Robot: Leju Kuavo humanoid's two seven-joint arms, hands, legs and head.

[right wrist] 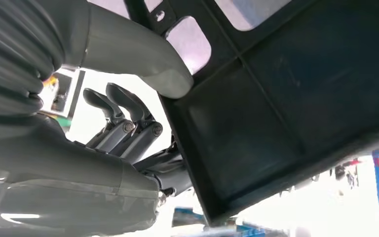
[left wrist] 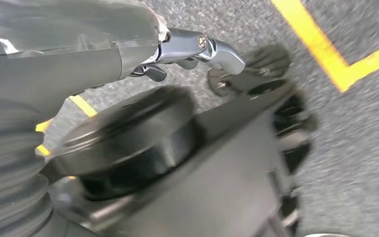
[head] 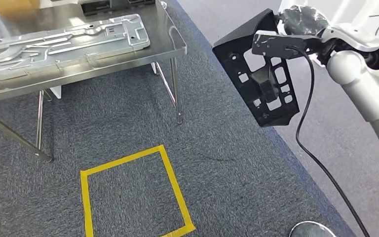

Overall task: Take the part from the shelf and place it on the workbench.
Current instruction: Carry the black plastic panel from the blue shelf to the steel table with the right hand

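My right hand [head: 300, 20] holds the black part [head: 266, 84], a flat plastic frame with several cut-outs, up in the air at the right. The part hangs over the carpet's edge, to the right of the steel workbench [head: 170, 39] and apart from it. In the right wrist view the thumb [right wrist: 133, 54] presses on the rim of the part [right wrist: 286, 98], and the dark fingers [right wrist: 123, 118] curl behind it. In its own wrist view my left hand [left wrist: 79, 59] hangs low over the carpet with a silver finger [left wrist: 202, 49] stretched out and nothing in it.
A large stamped metal panel [head: 64, 44] lies across the workbench top. A yellow tape square [head: 173, 190] marks the dark carpet in front of the bench. A black cable [head: 303, 123] droops from my right wrist. A round silver object [head: 312, 229] sits on the floor at the bottom right.
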